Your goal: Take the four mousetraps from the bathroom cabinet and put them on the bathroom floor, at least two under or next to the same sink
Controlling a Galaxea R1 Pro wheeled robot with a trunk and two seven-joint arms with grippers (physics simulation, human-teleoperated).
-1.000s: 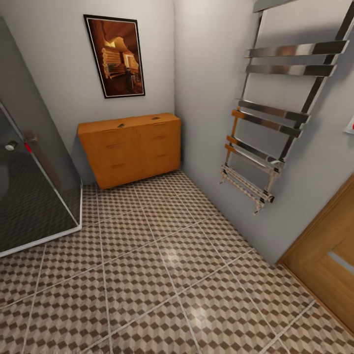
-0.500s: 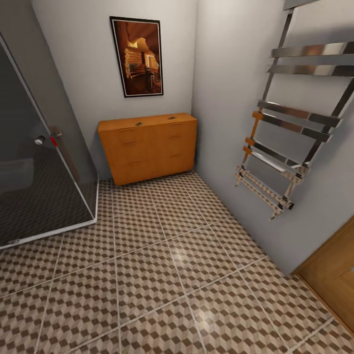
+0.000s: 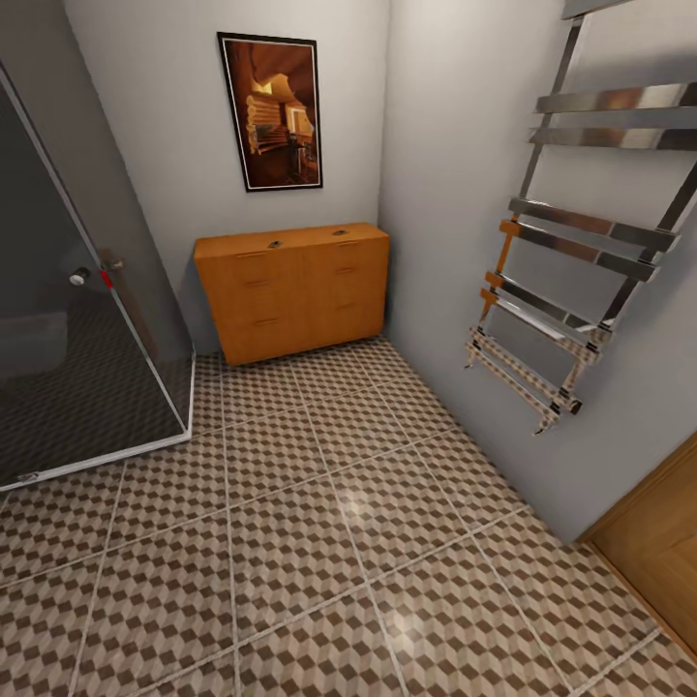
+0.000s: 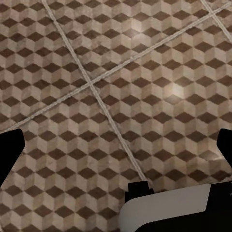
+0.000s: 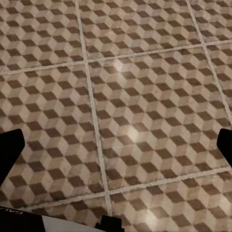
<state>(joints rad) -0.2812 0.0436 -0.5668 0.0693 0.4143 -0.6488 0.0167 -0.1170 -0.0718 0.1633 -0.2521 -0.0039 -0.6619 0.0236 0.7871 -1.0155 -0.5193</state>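
Currently in transit toward the pickup. Head view, left to right: dark glass shower enclosure (image 3: 77,319) at the left; the cabinet (image 3: 293,288) against the far wall in the corner, all drawers shut, with a framed picture (image 3: 271,112) above it; chrome towel rail (image 3: 571,242) on the right wall; wooden door (image 3: 653,561) at the near right. Two small dark items (image 3: 275,244) sit on the cabinet top, too small to identify; possibly mousetraps. The bathroom floor (image 3: 319,523) lies bare between robot and cabinet.

Left claw (image 4: 116,150): dark fingertips (image 4: 9,152) at opposite frame edges, so spread wide, nothing held, tiles below. Right claw (image 5: 116,150): likewise spread and empty above the tiles.

Judgement: approach step, no trap placed yet. To do it well, drive straight in and stop square to the cabinet front, near enough for arm reach, clear of the shower corner and the towel rail. Confirm what the top items are before opening drawers.
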